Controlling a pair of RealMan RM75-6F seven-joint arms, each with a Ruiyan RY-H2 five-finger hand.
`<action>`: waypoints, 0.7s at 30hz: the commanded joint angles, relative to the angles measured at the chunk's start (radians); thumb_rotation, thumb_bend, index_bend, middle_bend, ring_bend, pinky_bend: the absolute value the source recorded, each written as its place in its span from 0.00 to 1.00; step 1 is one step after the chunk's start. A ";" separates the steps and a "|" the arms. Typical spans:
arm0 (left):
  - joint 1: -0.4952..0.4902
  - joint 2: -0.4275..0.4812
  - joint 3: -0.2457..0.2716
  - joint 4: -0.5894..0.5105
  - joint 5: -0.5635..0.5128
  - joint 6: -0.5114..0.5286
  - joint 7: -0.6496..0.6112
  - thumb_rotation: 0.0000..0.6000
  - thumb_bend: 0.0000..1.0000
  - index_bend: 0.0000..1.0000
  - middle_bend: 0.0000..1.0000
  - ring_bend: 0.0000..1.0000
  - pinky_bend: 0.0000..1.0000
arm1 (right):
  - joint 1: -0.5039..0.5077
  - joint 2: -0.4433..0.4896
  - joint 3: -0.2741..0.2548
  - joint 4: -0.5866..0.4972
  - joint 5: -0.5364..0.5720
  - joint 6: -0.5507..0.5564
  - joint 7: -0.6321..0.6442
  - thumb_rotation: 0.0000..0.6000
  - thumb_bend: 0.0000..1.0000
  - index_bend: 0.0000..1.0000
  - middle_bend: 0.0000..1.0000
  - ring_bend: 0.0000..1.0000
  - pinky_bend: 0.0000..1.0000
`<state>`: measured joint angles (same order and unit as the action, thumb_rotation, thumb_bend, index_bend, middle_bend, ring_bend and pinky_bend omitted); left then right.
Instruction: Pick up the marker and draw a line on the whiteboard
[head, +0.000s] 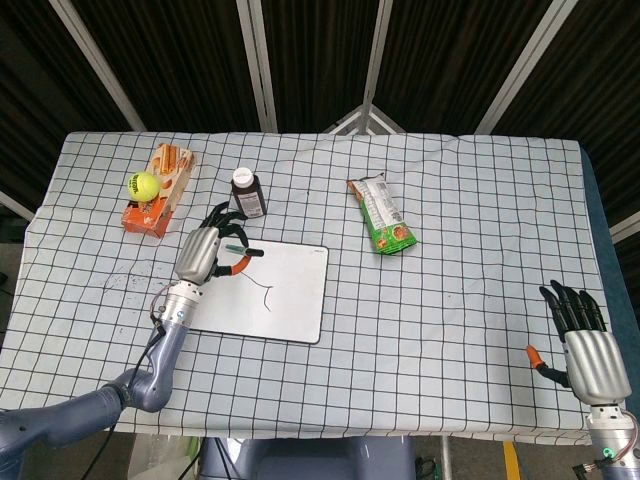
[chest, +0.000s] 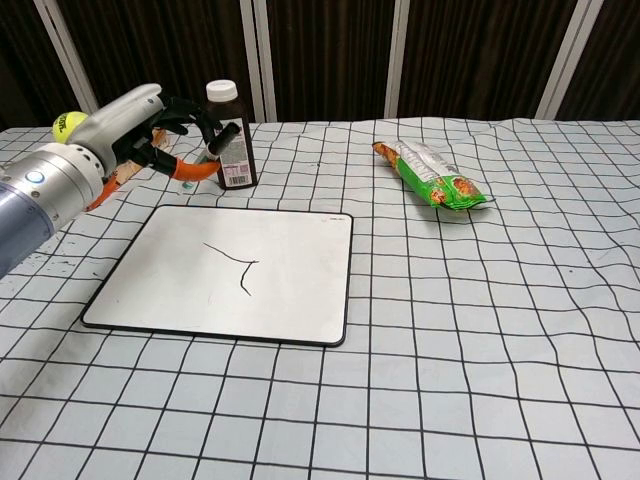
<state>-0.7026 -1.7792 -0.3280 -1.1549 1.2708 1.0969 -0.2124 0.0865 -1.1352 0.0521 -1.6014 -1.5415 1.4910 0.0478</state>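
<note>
We see the left robot hand (head: 200, 252) gripping the marker (head: 237, 251) above the far left corner of the whiteboard (head: 290, 300), the pen slanting tip down between its fingers. In the chest view that robot hand (chest: 130, 125) is raised clear of the whiteboard (chest: 290, 270), which lies flat on the checked surface (head: 450, 250) and carries a thin, forked black line (chest: 232, 270).

Just beyond the hand, at 12 o'clock from the board, a dark bottle (head: 247, 193) with a white cap stands upright; in the chest view the bottle (chest: 229, 125) sits right behind the fingers and is partly covered by the marker's far end. At 10 o'clock an orange box (head: 160, 188) bears a yellow tennis ball (head: 142, 185); the arm hides most of both in the chest view. At 2 o'clock a green snack bag (head: 381, 215) lies flat, well apart from the board.

The right robot hand (head: 585, 340) hovers at the near right edge, holding nothing with fingers spread, its wrist cut off by the frame, and it is absent from the chest view.
</note>
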 joint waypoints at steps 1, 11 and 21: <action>0.023 0.055 -0.005 -0.082 0.014 0.032 -0.008 1.00 0.52 0.73 0.23 0.06 0.16 | 0.000 0.000 0.000 0.000 0.001 -0.002 0.001 1.00 0.33 0.00 0.00 0.00 0.00; 0.097 0.216 0.087 -0.229 0.070 0.083 0.169 1.00 0.52 0.73 0.23 0.06 0.16 | 0.000 0.001 0.001 -0.003 0.006 -0.005 -0.002 1.00 0.33 0.00 0.00 0.00 0.00; 0.126 0.371 0.195 -0.221 0.086 0.048 0.538 1.00 0.52 0.72 0.23 0.06 0.16 | 0.003 -0.003 0.001 -0.008 0.001 -0.007 -0.015 1.00 0.33 0.00 0.00 0.00 0.00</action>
<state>-0.5896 -1.4526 -0.1721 -1.3814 1.3542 1.1585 0.2319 0.0898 -1.1381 0.0528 -1.6087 -1.5403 1.4844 0.0330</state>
